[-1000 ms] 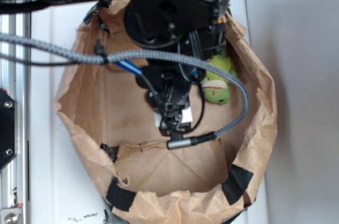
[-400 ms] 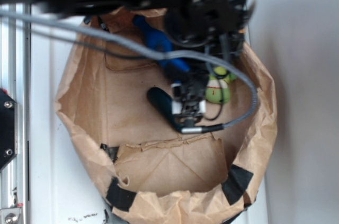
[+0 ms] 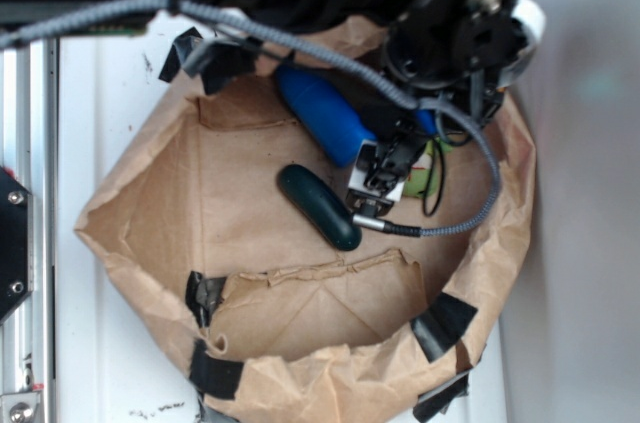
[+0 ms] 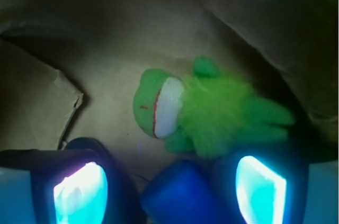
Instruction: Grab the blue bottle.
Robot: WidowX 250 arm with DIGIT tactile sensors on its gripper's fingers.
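Here, my pincer (image 3: 378,183) hung inside the brown paper bag (image 3: 300,368), with its jaws spread apart and nothing held. The blue bottle (image 3: 322,115) lay on the bag's floor toward the far side, slanting from far left down to the right, its lower end reaching under my pincer. Through the wrist view, a rounded blue end (image 4: 180,192) sat between my two glowing pads (image 4: 80,197), though I could not tell whether either pad touched it. Just past it lay a green plush frog (image 4: 206,113), and in the exterior view a dark teal capsule (image 3: 318,206) rested just near of the bottle, left of my pincer.

I judged this to be the approach step, not yet lined up for the grasp. The next move would call for lining up and settling lower over the blue end, keeping clear of the frog and capsule, then closing.

No brand, label or writing could be read anywhere.
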